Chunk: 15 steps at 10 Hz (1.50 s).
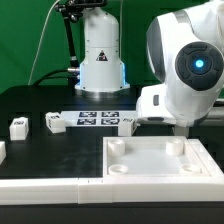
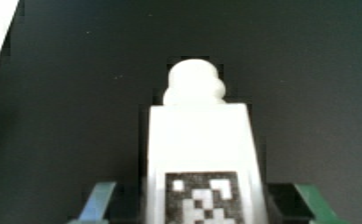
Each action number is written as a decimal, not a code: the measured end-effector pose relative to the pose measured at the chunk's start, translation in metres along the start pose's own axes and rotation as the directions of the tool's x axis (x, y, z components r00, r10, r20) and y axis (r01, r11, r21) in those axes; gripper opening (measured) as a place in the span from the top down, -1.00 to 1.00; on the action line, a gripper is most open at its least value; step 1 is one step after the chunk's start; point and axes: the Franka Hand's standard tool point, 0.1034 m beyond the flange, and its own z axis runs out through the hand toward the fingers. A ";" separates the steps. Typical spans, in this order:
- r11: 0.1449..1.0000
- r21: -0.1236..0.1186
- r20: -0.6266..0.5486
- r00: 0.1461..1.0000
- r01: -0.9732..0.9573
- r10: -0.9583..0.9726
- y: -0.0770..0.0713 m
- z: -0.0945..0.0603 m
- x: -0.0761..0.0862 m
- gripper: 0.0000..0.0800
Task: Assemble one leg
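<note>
You've got the tray (image 1: 150, 165) nearest at 6 o'clock in the exterior view, the gripper (image 2: 203, 205) clamped on the leg (image 2: 199, 130) by its 1 o'clock corner, spare legs (image 1: 18, 126) at 9, and the marker board (image 1: 100, 119) behind.

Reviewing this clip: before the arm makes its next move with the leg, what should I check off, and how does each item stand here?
1. Leg held: ok. The leg sits between the fingers of the gripper.
2. Leg straight in the grip: ok. It is centred, with its tag facing the wrist camera.
3. Rounded tip free: ok. Only the black table shows beyond it.
4. Corner holes of the tray empty: ok for those that show.
5. Tip lined up over a hole: cannot tell. The arm hides it in the exterior view.
6. Loose legs clear of the tray: ok. They stand apart at the exterior view's left.
</note>
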 end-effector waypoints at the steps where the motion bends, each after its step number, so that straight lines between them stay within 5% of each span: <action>1: 1.000 0.000 0.000 1.000 0.000 0.000 0.000 0.000 0.000 0.28; 3: 1.000 0.000 0.001 1.000 0.001 -0.001 0.000 0.000 0.000 0.28; 6: 1.000 0.007 0.025 1.000 0.009 -0.009 0.007 -0.030 -0.027 0.28; 9: 1.000 0.012 -0.024 1.000 0.010 -0.010 0.006 -0.034 -0.025 0.28; 12: 0.999 0.029 -0.257 0.966 0.019 -0.011 0.002 -0.040 -0.017 0.28; 13: 0.999 0.024 -0.332 0.942 0.048 -0.037 0.006 -0.051 -0.011 0.28; 15: 0.998 0.002 -0.480 0.875 0.069 -0.060 0.009 -0.091 -0.025 0.28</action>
